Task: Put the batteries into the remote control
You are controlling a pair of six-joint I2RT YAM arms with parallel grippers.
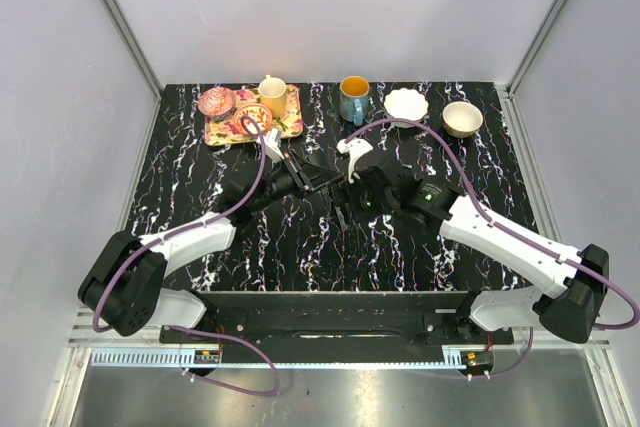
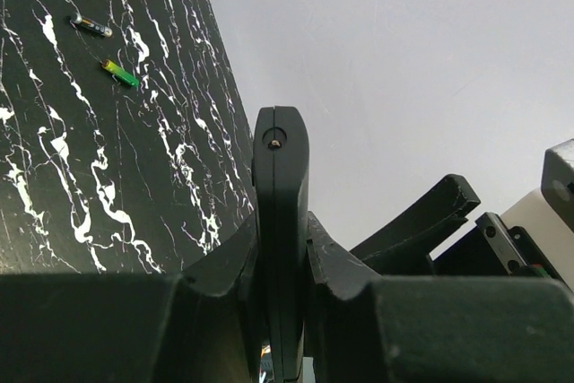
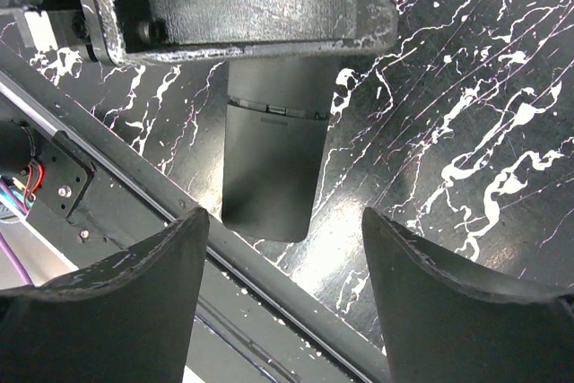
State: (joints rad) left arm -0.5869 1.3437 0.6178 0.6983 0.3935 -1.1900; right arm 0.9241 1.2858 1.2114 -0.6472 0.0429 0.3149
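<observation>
Left pincer (image 2: 281, 253) clamped on remote control (image 2: 280, 159); right pincer (image 3: 282, 226) spread wide, apart from remote's end.

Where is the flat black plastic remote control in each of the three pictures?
Top external: the flat black plastic remote control is at the middle of the table, held by the left gripper and pointing toward the near edge.
Left wrist: seen edge-on, upright in the middle, clamped in that gripper.
Right wrist: a dark slab, centre-left.
Shared landmark: the black white-veined marble table.
</observation>
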